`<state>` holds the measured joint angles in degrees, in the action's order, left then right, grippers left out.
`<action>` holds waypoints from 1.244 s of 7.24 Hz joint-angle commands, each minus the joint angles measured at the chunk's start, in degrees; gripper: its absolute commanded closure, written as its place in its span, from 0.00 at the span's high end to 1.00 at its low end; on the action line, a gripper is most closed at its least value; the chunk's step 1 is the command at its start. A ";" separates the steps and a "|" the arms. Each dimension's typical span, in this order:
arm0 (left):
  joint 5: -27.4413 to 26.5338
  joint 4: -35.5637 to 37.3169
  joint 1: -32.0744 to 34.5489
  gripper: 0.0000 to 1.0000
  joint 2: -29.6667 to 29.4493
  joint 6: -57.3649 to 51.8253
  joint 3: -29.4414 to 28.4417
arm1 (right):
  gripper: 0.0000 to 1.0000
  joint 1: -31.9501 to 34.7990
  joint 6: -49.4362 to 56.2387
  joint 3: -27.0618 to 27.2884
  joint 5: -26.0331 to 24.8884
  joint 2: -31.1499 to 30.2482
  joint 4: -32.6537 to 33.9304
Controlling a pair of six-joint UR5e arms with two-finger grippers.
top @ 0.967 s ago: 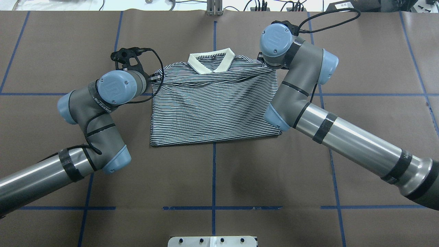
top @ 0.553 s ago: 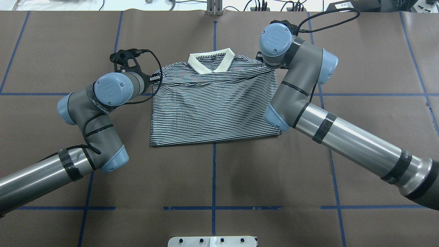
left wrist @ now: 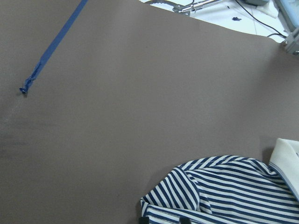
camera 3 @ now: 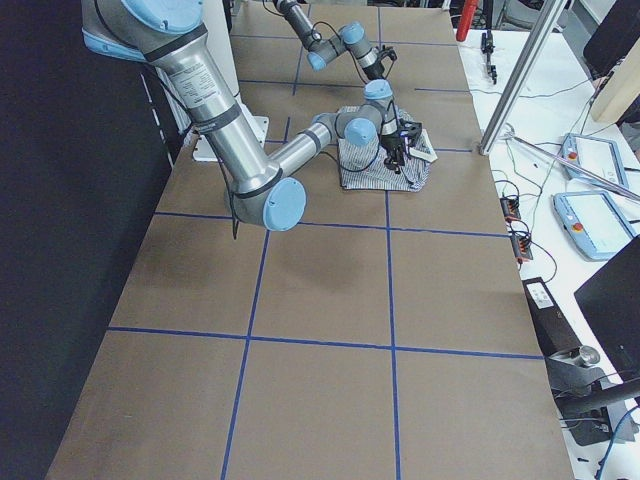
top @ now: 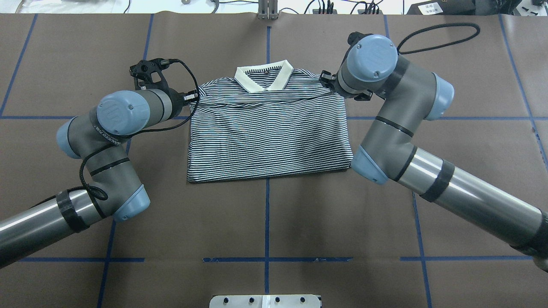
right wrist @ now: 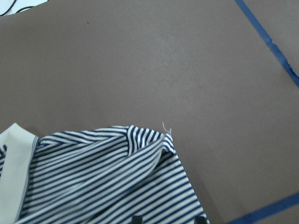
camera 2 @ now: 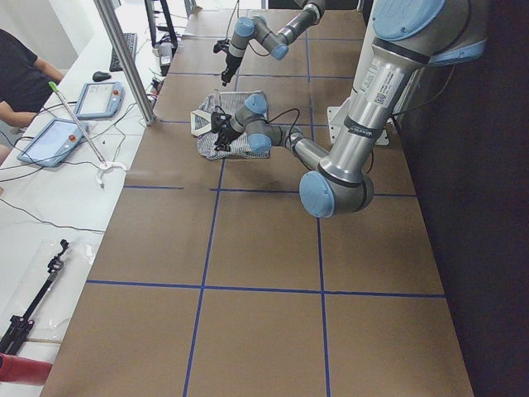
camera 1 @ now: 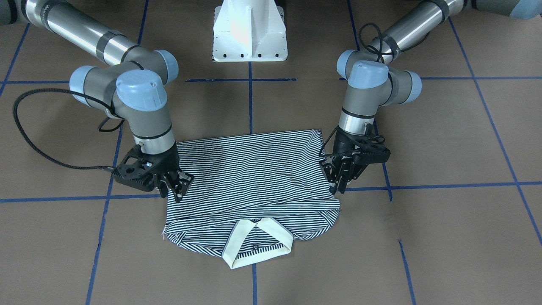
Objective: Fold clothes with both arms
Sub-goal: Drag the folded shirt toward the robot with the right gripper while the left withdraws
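Note:
The striped polo shirt (top: 267, 132) lies flat on the brown table, folded in half with its hem edge up near the cream collar (top: 263, 77). My left gripper (top: 192, 97) hangs at the shirt's left shoulder edge; in the front view it (camera 1: 340, 186) points down beside the cloth. My right gripper (top: 327, 81) is at the right shoulder edge and also shows in the front view (camera 1: 178, 190). Both wrist views show striped cloth (left wrist: 224, 191) (right wrist: 103, 182) below fingertips that stand apart. Both grippers look open and empty.
The white pedestal base (camera 1: 250, 34) stands at the robot's side of the table. Black cables loop off both wrists (camera 1: 25, 127) (top: 436, 40). Blue tape lines (top: 267, 222) cross the brown table. Tablets (camera 2: 95, 98) lie on the white bench beyond the table.
Both arms have swung outward from the shirt, the left one leftward and the right one rightward. The grippers stay by the shoulder edges. The shirt lies as before.

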<state>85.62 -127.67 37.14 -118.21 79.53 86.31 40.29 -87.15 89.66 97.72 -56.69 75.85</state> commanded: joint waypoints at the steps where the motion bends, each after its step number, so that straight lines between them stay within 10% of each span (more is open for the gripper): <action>1: 0.69 0.23 0.03 0.34 1.66 0.19 2.11 | 0.62 -5.02 -9.84 9.72 -0.77 -8.49 0.00; 9: 0.25 0.49 0.03 0.34 1.84 0.45 2.28 | 0.51 -11.90 -21.13 11.25 -6.31 -12.92 0.09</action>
<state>85.87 -127.24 37.10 -116.37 79.98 88.59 28.48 -107.67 101.35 91.64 -69.57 75.89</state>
